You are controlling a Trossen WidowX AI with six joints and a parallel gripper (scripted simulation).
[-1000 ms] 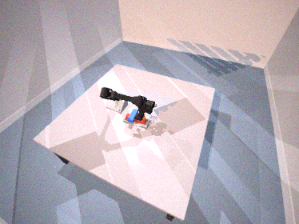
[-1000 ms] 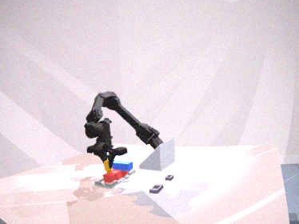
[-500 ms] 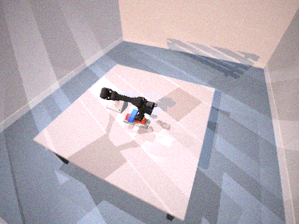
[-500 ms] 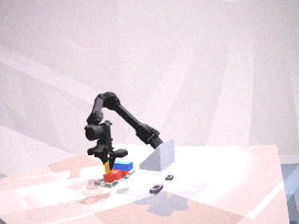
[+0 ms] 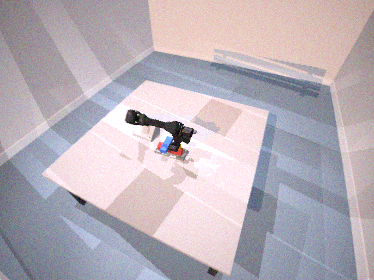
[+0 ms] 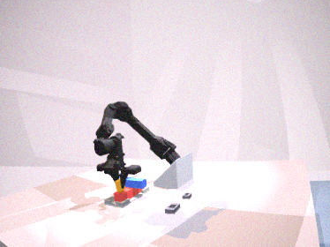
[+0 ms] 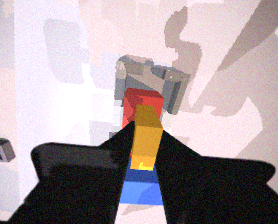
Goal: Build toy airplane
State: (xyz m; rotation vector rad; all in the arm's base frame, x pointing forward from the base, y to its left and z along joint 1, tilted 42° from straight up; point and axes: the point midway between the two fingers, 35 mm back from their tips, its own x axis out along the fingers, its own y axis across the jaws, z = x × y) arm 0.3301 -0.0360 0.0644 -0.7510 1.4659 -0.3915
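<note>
The red fuselage (image 5: 178,152) (image 6: 120,197) (image 7: 143,95) lies in the grey cradle (image 6: 110,201) (image 7: 176,96). The blue wing (image 5: 166,143) (image 6: 138,183) (image 7: 142,193) lies across the top of the fuselage; its tab is hidden. My gripper (image 6: 119,184) (image 7: 142,125) points down over the fuselage and is shut on the yellow-orange tail fin (image 6: 118,185) (image 7: 147,142). The fin stands upright, its lower end at the fuselage top near one end. Whether its tab is fully down in the socket is hidden.
Two small dark holders, a nearer one (image 6: 172,208) (image 7: 6,150) and a farther one (image 6: 187,196), stand on the table beside the cradle. A grey wedge-shaped block (image 6: 184,172) stands by the arm's base.
</note>
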